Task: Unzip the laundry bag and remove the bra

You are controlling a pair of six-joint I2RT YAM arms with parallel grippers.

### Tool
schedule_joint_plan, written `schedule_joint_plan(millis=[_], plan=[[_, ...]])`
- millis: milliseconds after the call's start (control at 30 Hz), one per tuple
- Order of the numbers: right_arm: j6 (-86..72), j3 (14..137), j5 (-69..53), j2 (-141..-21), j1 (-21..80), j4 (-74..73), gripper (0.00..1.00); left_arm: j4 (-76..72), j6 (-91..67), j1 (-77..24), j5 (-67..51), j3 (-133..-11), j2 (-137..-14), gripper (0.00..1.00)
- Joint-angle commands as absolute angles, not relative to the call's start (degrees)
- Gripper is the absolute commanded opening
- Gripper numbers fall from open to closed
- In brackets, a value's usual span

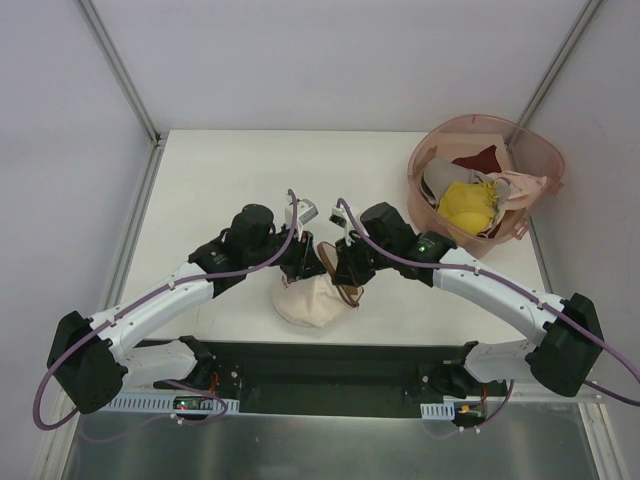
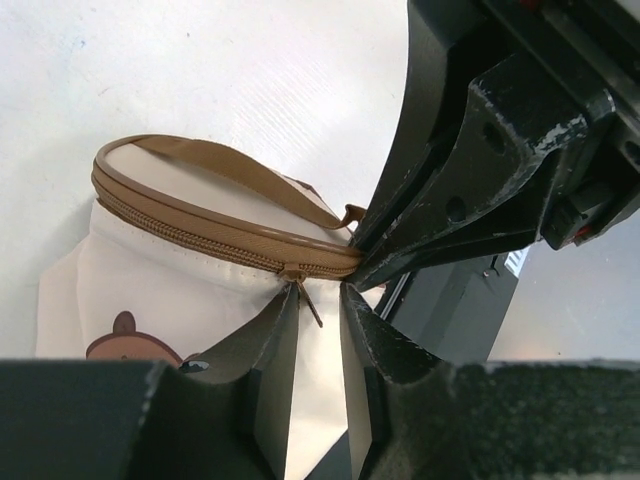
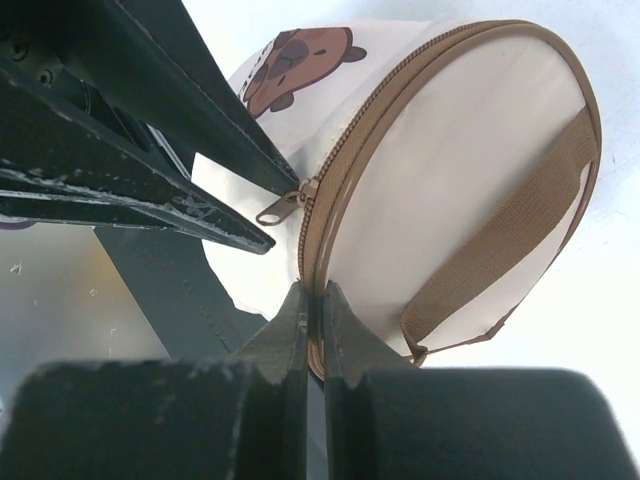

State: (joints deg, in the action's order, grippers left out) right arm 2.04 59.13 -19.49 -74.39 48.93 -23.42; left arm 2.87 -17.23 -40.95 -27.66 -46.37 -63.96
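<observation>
The laundry bag [image 1: 305, 305] is a cream pouch with brown zipper trim and a brown strap, lying near the table's front edge between both arms. Its zipper is closed all round. My left gripper [image 1: 308, 266] is nearly shut and still closing; in the left wrist view [image 2: 318, 305] its two fingers straddle the small brown zipper pull [image 2: 308, 302] without pinching it. My right gripper [image 1: 345, 280] is shut on the bag's brown rim [image 3: 318, 270], just beside the pull [image 3: 280, 207]. The bag also shows in the left wrist view [image 2: 150, 270] and the right wrist view [image 3: 450, 180]. The bra is hidden.
A large pink translucent basket [image 1: 540, 150] stands at the table's back right. It holds a yellow garment [image 1: 468, 205], a dark red cloth [image 1: 478, 158] and other pale fabric. The table's front edge lies just below the bag.
</observation>
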Motion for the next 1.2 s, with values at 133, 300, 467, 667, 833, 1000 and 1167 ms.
schedule_joint_plan(millis=[133,300,467,667,833,1000,1167], plan=[[1.5,59.0,-21.1,-74.4,49.0,-21.5,0.01,0.6,-18.4,-41.7,-29.8,-49.1,-65.3,0.08],[1.7,58.9,-21.1,-74.7,48.9,-21.4,0.01,0.5,-18.2,-41.7,-27.9,-48.5,-63.8,0.00],[1.8,58.7,-20.7,-74.6,48.9,-21.4,0.01,0.7,-18.2,-41.6,-21.5,-46.9,-60.7,0.00],[0.6,58.6,-15.2,-73.2,49.0,-22.1,0.01,3.6,-22.0,-41.6,-21.3,-48.3,-59.7,0.00],[-4.3,61.1,4.8,-71.5,50.4,-26.8,0.01,3.6,-30.9,-41.6,-19.7,-46.7,-58.8,0.21],[-7.7,69.7,14.9,-77.3,54.2,-37.9,0.01,3.1,-35.2,-41.7,-16.5,-44.3,-57.4,0.37],[-7.8,68.7,10.5,-78.7,54.2,-36.4,0.01,2.4,-35.4,-41.7,-20.9,-44.8,-58.8,0.48]])
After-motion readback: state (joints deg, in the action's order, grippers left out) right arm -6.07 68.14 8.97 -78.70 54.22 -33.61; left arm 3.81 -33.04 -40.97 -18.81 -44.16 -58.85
